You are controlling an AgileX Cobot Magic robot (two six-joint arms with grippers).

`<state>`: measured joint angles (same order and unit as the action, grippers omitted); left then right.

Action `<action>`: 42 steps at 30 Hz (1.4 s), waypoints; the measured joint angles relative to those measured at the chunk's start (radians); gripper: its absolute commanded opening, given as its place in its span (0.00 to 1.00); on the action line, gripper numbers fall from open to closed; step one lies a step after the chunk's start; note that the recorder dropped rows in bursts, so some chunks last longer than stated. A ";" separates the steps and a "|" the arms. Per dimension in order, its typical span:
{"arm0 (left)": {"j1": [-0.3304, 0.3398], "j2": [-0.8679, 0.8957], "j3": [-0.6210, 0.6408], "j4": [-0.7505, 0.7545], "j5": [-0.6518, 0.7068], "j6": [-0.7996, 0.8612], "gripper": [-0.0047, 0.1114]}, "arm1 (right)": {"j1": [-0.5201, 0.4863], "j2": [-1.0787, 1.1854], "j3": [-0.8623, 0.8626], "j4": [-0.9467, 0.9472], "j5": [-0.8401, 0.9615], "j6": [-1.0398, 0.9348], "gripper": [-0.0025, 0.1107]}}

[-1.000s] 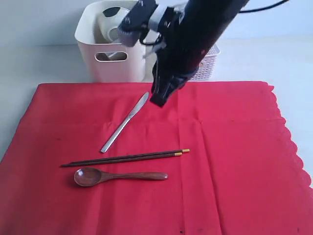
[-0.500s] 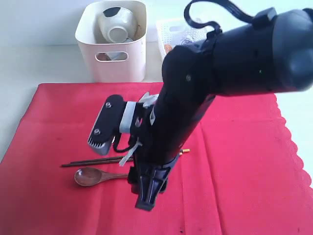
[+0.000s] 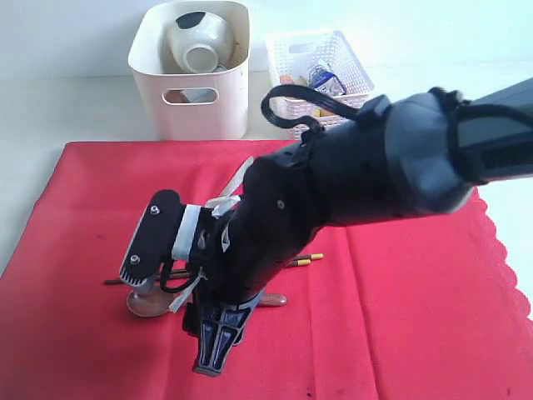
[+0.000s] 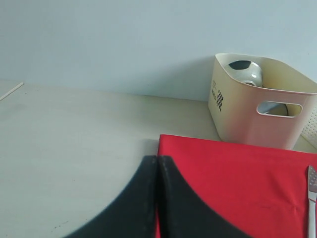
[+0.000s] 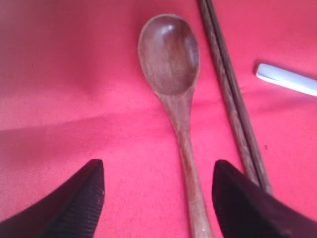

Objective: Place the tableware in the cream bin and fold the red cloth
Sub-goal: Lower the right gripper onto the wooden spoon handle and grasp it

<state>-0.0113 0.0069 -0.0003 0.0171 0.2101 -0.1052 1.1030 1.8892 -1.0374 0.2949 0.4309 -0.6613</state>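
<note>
While right pincer (image 5: 157,171) gapes above wooden spoon (image 5: 169,54), left pincer (image 4: 157,166) closed

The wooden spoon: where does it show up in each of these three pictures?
Exterior view: wooden spoon lower left, mostly hidden behind the arm.
Left wrist view: not in it.
Right wrist view: wooden spoon centred in the open right pincer.
Shared landmark: the red cloth.

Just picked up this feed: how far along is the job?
Done: the white bowl sits in the cream bin. In hand: the right gripper hangs open over the wooden spoon, gripping nothing. Left: spoon, chopsticks and knife lie on the red cloth, which is unfolded.
</note>
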 measured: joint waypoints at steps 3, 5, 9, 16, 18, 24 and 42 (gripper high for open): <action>0.000 0.000 0.000 0.000 0.000 0.000 0.06 | 0.000 0.035 0.000 0.000 -0.009 0.000 0.55; 0.000 0.000 0.000 0.000 0.000 0.000 0.06 | 0.000 0.048 0.000 0.000 -0.018 0.000 0.54; 0.000 0.000 0.000 0.000 0.000 0.000 0.06 | 0.000 0.063 0.000 0.000 -0.033 0.000 0.49; 0.000 0.000 0.000 0.000 0.000 0.000 0.06 | 0.000 0.079 0.000 0.000 -0.042 0.000 0.47; 0.000 0.000 0.000 0.000 0.000 0.000 0.06 | 0.000 0.083 0.000 0.000 -0.044 -0.002 0.47; 0.000 0.000 0.000 0.000 0.000 0.000 0.06 | 0.000 0.085 0.000 0.002 -0.044 -0.002 0.35; 0.000 0.000 0.000 0.000 0.000 0.000 0.06 | 0.000 0.032 0.000 0.002 -0.013 -0.003 0.02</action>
<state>-0.0113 0.0069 -0.0003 0.0171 0.2101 -0.1052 1.1030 1.9217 -1.0374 0.2965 0.4178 -0.6647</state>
